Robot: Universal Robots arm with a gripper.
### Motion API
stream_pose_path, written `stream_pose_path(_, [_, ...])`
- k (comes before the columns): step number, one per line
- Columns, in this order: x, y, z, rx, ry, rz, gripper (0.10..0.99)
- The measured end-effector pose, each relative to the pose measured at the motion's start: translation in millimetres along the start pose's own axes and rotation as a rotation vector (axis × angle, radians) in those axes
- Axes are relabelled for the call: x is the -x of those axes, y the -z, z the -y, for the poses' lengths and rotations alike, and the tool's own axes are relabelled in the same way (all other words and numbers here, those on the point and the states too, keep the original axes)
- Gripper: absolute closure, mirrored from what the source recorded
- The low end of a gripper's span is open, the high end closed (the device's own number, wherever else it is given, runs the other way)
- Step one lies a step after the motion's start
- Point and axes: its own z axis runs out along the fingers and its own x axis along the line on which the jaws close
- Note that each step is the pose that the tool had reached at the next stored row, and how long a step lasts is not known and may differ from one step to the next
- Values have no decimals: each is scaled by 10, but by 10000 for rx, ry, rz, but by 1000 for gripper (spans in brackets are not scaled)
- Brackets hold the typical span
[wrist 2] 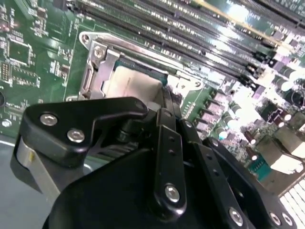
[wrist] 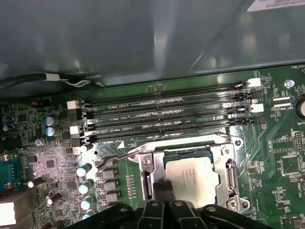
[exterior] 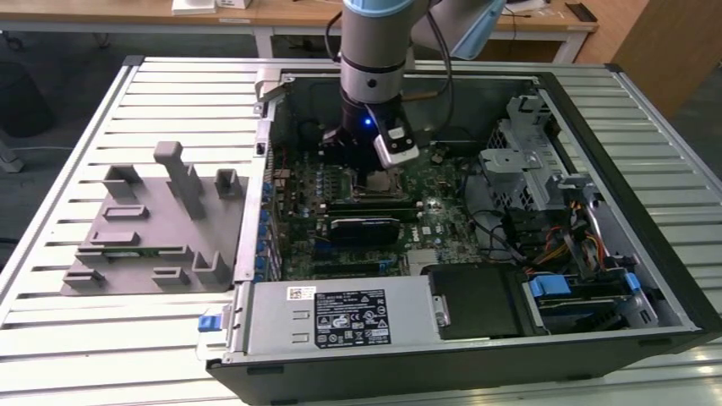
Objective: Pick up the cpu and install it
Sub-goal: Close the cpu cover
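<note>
Status: the cpu [wrist: 193,179] lies flat, silver top up, inside the socket frame [wrist: 229,177] on the motherboard [wrist: 281,157]. In the exterior view this spot is in the upper middle of the frame, under the arm [exterior: 373,51]. Pick-up is judged done, and seating looks complete or nearly so.

The gripper [wrist: 162,190] hangs low at one edge of the cpu. The gripper is closed. Contact with the cpu is unclear. Whether the socket latch is closed cannot be made out.

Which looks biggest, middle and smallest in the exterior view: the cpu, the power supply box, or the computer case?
Largest: computer case.
Middle: power supply box.
Smallest: cpu.
</note>
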Motion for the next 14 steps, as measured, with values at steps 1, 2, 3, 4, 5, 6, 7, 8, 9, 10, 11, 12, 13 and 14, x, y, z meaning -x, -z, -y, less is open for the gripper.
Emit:
stream_pose_path(1, [0,13,0,1,0,0,980])
stream_pose_path(2, [0,27,0,0,0,0,980])
stream_pose_path(3, [-1,43,0,0,-1,0,980])
stream_pose_path(4, [-1,60,0,-1,0,0,980])
stream_pose_path(5, [-1,78,0,1,0,1,980])
stream_pose_path(6, [-1,93,0,0,0,1,980])
stream_pose_path(7, [-1,100,0,-1,0,0,980])
stream_pose_path(8, [-1,100,-1,2,0,1,980])
stream_pose_path(9, [-1,99,-1,3,0,1,980])
stream_pose_path(10, [-1,100,-1,2,0,1,980])
stream_pose_path(11, [-1,100,-1,2,1,1,980])
stream_pose_path(12, [6,102,-1,-1,2,-1,980])
stream_pose_path(13, [26,102,-4,-1,1,0,980])
stream_pose_path(14, [53,102,-8,-2,0,-1,980])
